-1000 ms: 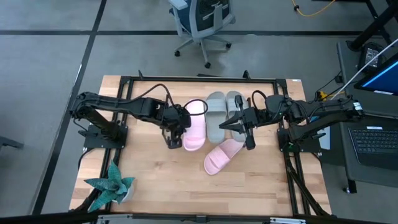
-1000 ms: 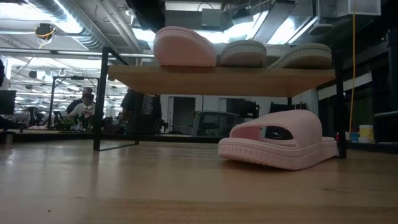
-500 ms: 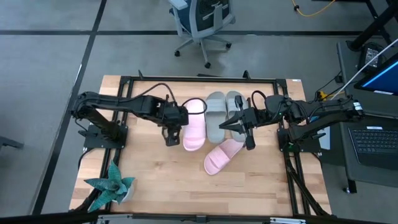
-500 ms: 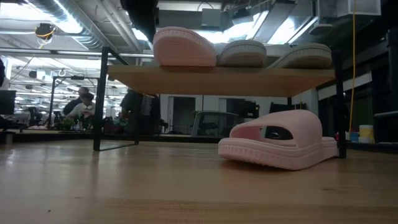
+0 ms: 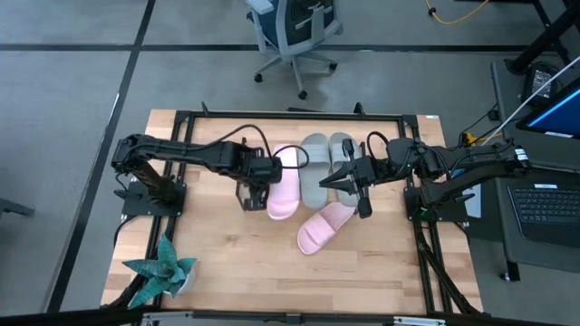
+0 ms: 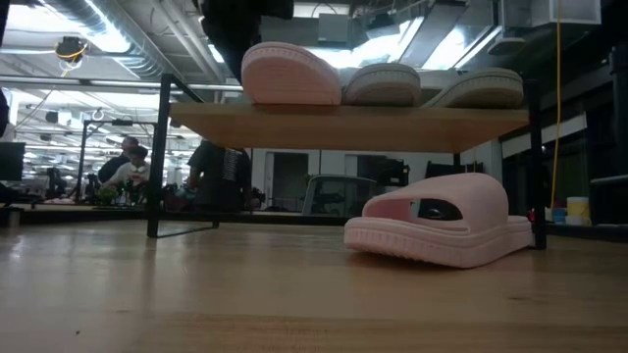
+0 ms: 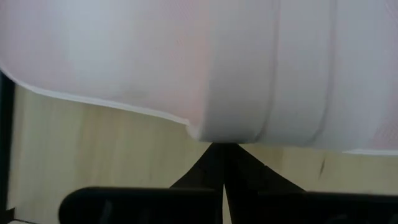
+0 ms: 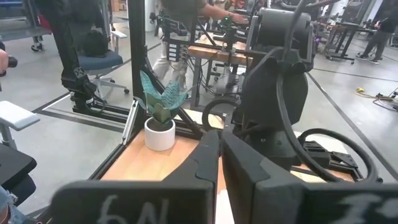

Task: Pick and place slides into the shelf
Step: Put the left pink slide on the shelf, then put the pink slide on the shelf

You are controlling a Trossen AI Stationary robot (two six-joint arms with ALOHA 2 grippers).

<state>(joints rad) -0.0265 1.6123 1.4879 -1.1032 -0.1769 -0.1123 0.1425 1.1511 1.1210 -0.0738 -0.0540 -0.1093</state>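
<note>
Slides: three on the shelf (image 6: 353, 126); fourth pink slide (image 5: 323, 227) lies mid-tabletop.
Left end effector (image 5: 251, 193): closed, empty, beside shelved pink slide (image 5: 285, 182).
Right end effector (image 5: 364, 207): narrow, empty, near the loose slide.
Next: grasp the loose slide, I judge.

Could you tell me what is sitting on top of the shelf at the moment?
On the shelf lie three slides: one pale pink slide and two grey-green slides beside it. The fourth, pink slide lies on the table, not on it. The slides' far ends are hidden from the low view.

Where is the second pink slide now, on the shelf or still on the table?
On the table: the second pink slide lies below the shelf, sole down.
</note>
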